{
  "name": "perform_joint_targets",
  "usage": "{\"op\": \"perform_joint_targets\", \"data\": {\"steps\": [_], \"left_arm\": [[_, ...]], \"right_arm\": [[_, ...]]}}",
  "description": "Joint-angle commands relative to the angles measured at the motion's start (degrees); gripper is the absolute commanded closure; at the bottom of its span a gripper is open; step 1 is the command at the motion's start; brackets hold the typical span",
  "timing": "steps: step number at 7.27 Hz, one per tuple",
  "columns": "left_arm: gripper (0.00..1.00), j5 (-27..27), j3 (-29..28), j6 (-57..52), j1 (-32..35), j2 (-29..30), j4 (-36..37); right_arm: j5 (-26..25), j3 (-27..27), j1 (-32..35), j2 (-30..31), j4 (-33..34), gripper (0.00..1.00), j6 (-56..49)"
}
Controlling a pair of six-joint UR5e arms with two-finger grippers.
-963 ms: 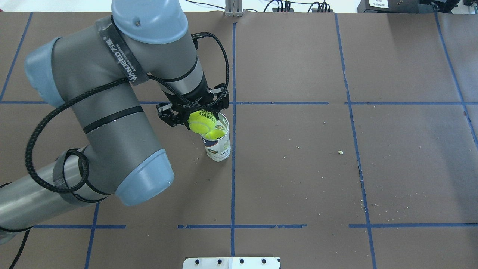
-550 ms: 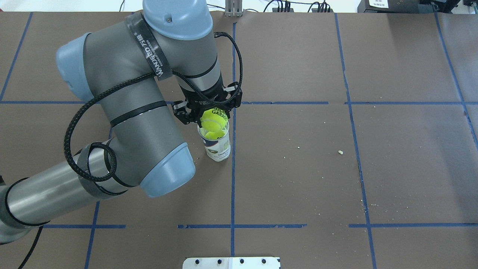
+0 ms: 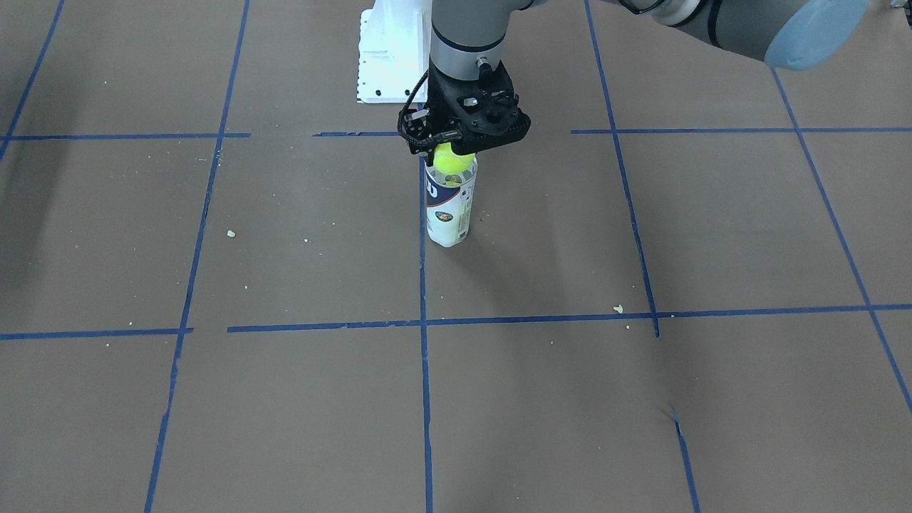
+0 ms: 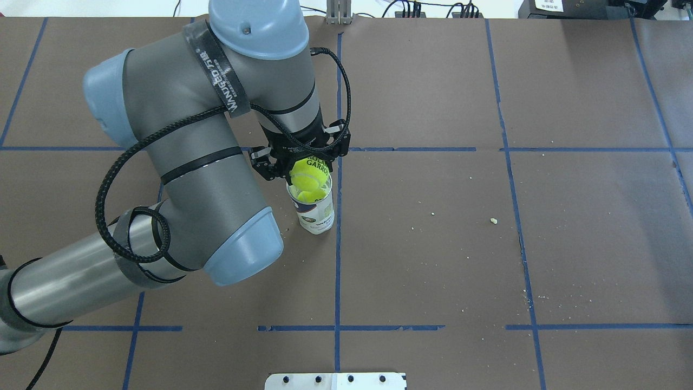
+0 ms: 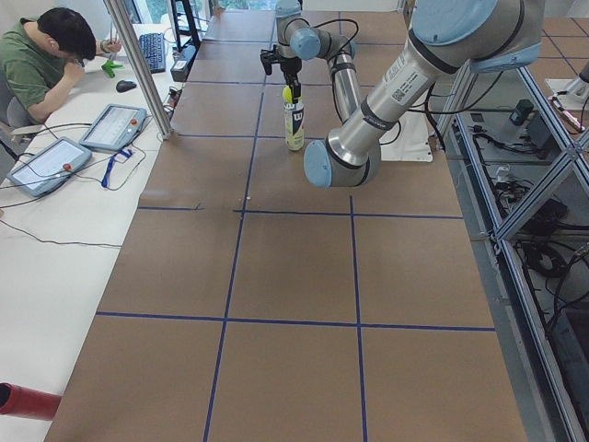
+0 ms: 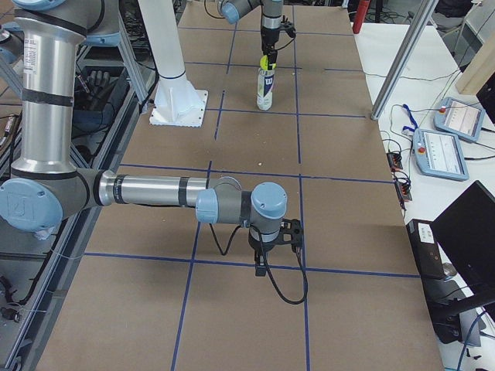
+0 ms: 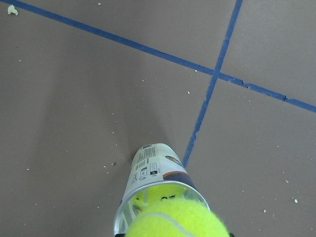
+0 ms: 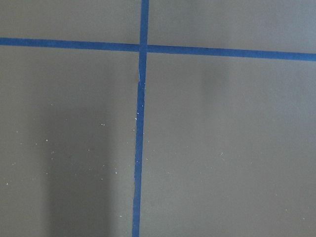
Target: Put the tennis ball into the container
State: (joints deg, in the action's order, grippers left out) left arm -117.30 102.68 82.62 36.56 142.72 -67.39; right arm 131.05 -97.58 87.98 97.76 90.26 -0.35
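Yellow-green tennis ball [image 4: 309, 179] w/ "GARRO" print, at container [image 4: 317, 214] mouth

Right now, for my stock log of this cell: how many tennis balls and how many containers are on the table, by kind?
Tennis balls: 2, the gripped ball in the left claw at the can's mouth, and the inner ball already inside
Container: 1
Total: 3
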Motion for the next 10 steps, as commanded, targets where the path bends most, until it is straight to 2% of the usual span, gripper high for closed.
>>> {"op": "perform_joint_targets", "data": {"steps": [1, 2, 4, 5, 6, 8, 10], "left_arm": [[0.07, 0.1, 0.2, 0.0, 0.0, -0.1, 0.1], [0.01, 0.1, 0.5, 0.0, 0.0, -0.4, 0.1], [0.01, 0.1, 1.6, -0.6, 0.3, -1.4, 0.0], [0.01, 0.2, 6.0, -2.0, 0.4, -5.7, -0.3], [0.01, 0.2, 11.1, -9.1, 1.0, -10.8, -0.9], [0.01, -0.5, 12.7, -23.8, 10.0, -20.9, -8.9], [0.01, -4.3, 12.2, -41.0, 18.9, -30.3, -12.3]], "right_arm": [[0.0, 0.0, 0.0, 0.0, 0.0, 0.00, 0.0], [0.0, 0.0, 0.0, 0.0, 0.0, 0.00, 0.0], [0.0, 0.0, 0.0, 0.0, 0.1, 0.00, 0.0], [0.0, 0.0, 0.0, 0.1, 0.0, 0.00, 0.0], [0.0, 0.0, 0.0, 0.0, 0.0, 0.00, 0.0], [0.0, 0.0, 0.0, 0.1, 0.0, 0.00, 0.0], [0.0, 0.0, 0.0, 0.0, 0.0, 0.00, 0.0]]}}
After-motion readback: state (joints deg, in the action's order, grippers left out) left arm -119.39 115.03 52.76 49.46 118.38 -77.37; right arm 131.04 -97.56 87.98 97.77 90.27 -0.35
